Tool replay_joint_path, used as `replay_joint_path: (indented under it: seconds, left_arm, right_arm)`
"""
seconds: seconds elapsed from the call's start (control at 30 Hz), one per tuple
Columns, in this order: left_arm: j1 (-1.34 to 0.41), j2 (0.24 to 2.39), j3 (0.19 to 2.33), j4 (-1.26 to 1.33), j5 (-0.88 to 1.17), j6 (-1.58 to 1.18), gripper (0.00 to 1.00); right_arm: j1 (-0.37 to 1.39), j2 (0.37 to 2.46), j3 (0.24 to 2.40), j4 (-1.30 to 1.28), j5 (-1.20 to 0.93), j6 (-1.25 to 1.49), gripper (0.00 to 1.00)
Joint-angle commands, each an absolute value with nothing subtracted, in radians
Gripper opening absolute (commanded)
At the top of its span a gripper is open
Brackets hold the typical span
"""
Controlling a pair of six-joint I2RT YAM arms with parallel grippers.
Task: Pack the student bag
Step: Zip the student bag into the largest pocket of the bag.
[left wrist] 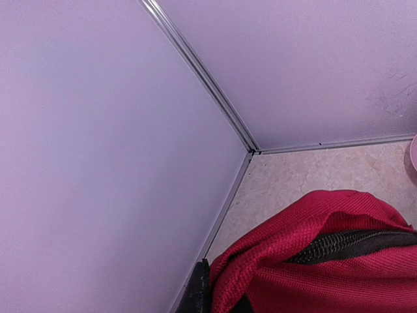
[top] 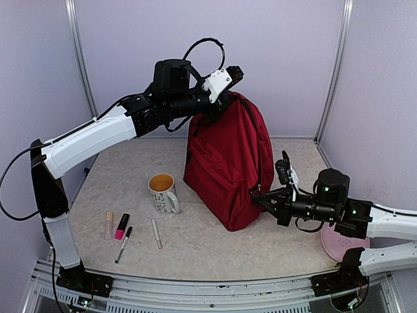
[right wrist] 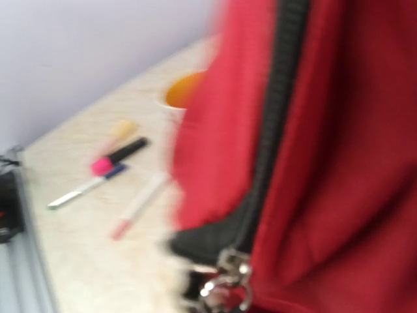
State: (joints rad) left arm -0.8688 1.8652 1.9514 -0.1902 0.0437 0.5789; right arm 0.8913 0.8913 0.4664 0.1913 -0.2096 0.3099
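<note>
The student bag (top: 228, 163) stands upright mid-tabletop (top: 195, 251), the left gripper (top: 226, 98) with jaws pinched on its top and the right gripper (top: 258, 193) with jaws closed, apparently on the zipper pull (right wrist: 228, 283); unzipping seems in hand, calling next for a steady pull along the zipper.

Left arm (top: 91, 140) and right arm (top: 391, 225) in white shells with black joints, a looping black cable (top: 207, 40)

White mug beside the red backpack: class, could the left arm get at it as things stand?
Likely not yet. Nothing blocks the white patterned mug on the table, but the left gripper is shut on the dark red fabric backpack, at its top.
</note>
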Motion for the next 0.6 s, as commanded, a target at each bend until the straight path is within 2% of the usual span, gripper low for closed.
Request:
replay_joint_path:
  seconds: [0.0,0.23,0.43,0.57]
  left_arm:
    - [-0.813,1.832,2.098,0.125,-0.118,0.600,0.00]
    - [-0.813,1.850,2.129,0.126,-0.116,0.583,0.00]
    - [-0.812,1.849,2.147,0.120,-0.125,0.588,0.00]
    - [-0.810,1.861,2.182,0.107,-0.128,0.587,0.00]
  right_arm:
    - [1.011,0.862,0.447,0.056,-0.367,0.300,0.00]
    - [1.037,0.937,0.494,-0.047,-0.235,0.329,0.00]
    - [1.037,1.013,0.504,-0.150,-0.032,0.411,0.00]
    - [1.037,1.055,0.480,-0.156,-0.007,0.452,0.00]
